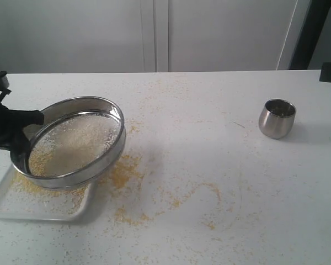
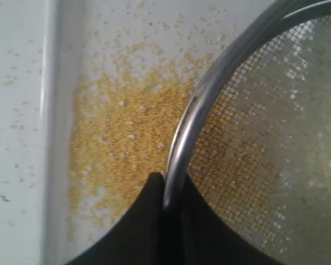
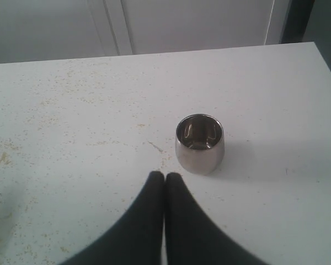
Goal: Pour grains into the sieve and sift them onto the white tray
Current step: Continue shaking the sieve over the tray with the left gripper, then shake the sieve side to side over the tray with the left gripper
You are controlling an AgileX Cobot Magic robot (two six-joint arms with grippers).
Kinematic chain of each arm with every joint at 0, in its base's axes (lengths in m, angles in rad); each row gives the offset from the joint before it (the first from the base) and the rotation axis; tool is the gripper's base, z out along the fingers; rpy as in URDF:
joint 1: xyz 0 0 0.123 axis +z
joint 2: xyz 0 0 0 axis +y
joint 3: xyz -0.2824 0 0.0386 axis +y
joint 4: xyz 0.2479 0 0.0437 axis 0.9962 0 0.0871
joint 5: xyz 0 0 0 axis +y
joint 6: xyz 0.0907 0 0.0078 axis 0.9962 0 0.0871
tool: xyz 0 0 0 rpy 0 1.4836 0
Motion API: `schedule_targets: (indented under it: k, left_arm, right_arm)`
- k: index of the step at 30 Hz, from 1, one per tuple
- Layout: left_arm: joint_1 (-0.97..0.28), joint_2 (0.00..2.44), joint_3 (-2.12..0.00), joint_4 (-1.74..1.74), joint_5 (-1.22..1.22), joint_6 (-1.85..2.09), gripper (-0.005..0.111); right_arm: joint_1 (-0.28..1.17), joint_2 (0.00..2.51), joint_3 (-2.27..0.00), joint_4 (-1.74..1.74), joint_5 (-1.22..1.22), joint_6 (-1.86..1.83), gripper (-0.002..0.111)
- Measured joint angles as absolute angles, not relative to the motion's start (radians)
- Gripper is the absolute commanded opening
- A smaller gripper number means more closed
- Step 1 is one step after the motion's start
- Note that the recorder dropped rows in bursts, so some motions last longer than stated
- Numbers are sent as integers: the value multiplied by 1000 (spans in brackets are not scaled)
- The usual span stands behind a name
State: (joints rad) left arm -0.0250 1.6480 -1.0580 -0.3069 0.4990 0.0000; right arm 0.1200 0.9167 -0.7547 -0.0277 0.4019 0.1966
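Left wrist view: left tool (image 2: pixel 170 186) pinches sieve (image 2: pixel 276 138) rim (tilted).

The tray (image 1: pixel 11 212) is lying at the near left of the table (image 1: pixel 220 182). The sieve (image 1: pixel 102 164) is hanging tilted over the tray's far right part and is reaching past its right rim. The left gripper (image 2: pixel 174 196) is clamping the sieve's left rim. Grains (image 1: pixel 80 141) are lying in the sieve and on the tray beneath. Loose specks (image 1: pixel 127 171) are lying just right of the tray. A cup (image 1: pixel 277 118) is standing upright far right, well apart.
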Motion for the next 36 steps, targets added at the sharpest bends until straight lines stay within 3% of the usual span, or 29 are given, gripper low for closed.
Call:
schedule_targets:
  k: [5,12,17,23,29,36]
  left_arm:
    - [85,1646,-1056,-290,488,-54,0]
    - [-47,1646,-1047,-364,512,88,0]
    - [46,1646,-1044,-229,502,-101,0]
    - [-40,1646,-1044,-251,488,-17,0]
    - [38,1646,-1044,-86,504,-216,0]
    - [10,1646,-1044,-87,506,-223,0]
  right_arm:
    - [120,917,-755,-28,402,197,0]
    - [120,917,-755,-28,402,197,0]
    - [120,917,-755,-28,402,197,0]
    - [120,917,-755,-28,402,197,0]
    - [120,917,-755,-28,402,197,0]
    - [120,917,-755,-28,402,197,0]
